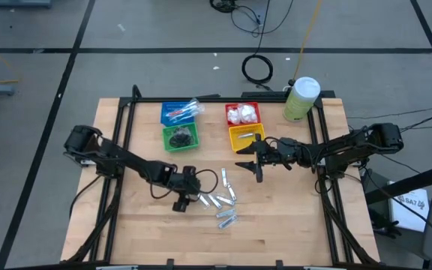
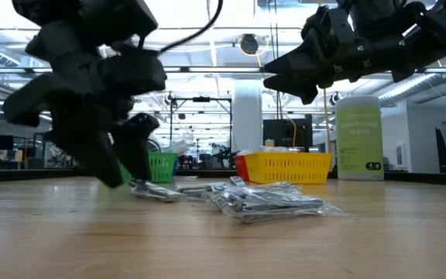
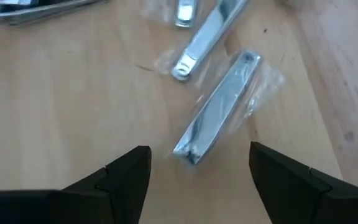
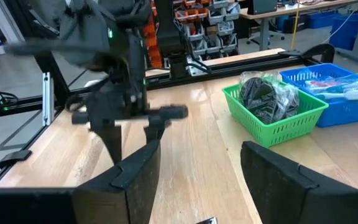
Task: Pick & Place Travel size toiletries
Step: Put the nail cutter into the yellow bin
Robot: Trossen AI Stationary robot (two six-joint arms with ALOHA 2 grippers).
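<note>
Four coloured baskets (image 1: pixel 245 135) beside a pale-green canister (image 1: pixel 301 99)

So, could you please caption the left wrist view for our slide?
Open left gripper poised over a clear-wrapped silver nail clipper on the wooden table.

Grey floor (image 1: pixel 163 22) all around, crossed by dark lines. A coil of black cable (image 1: pixel 258 69) lying on it just past the table, and a yellow cord (image 1: pixel 306 30) running off toward the far edge. Farther back, a big open room with bright ceiling lights (image 2: pixel 207 35), a thick white pillar (image 2: pixel 248 116), and shelves of blue bins (image 4: pixel 350 25). Another wooden table (image 4: pixel 284 9) near those bins. Orange and red boxes (image 4: pixel 194 18) stacked in the middle.
</note>
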